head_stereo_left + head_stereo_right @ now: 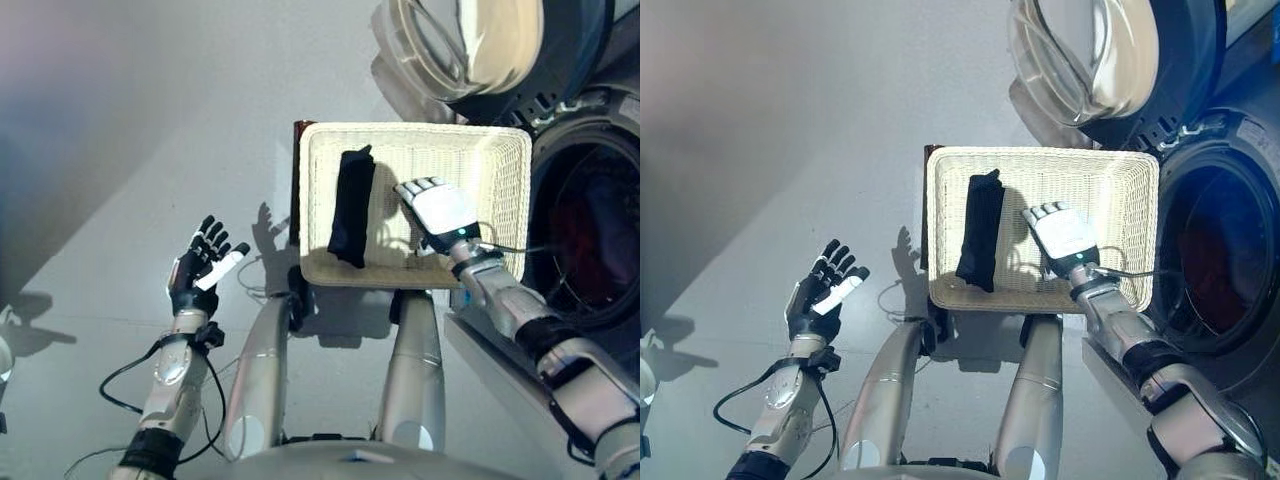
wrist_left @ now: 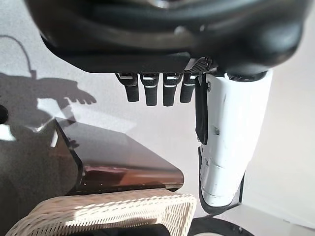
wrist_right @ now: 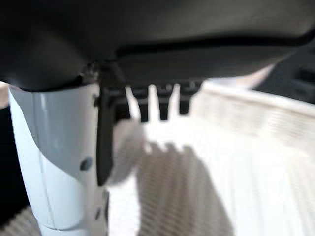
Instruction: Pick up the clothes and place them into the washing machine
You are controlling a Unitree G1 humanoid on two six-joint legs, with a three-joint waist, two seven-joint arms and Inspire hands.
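The right hand (image 1: 441, 211) hovers inside the white wicker basket (image 1: 505, 160) with fingers extended and holding nothing, just beside the folded black garment (image 1: 352, 206) lying in the basket's left half. The left hand (image 1: 203, 264) is held over the floor, left of the basket, fingers straight and empty. The washing machine (image 1: 590, 230) stands to the right of the basket with its door (image 1: 470, 40) open.

No text, label, number or sign can be read in any view; the wicker basket (image 1: 510, 190), the black garment (image 1: 352, 205) and the washing machine (image 1: 590, 150) carry no legible print. The floor is likewise unmarked.
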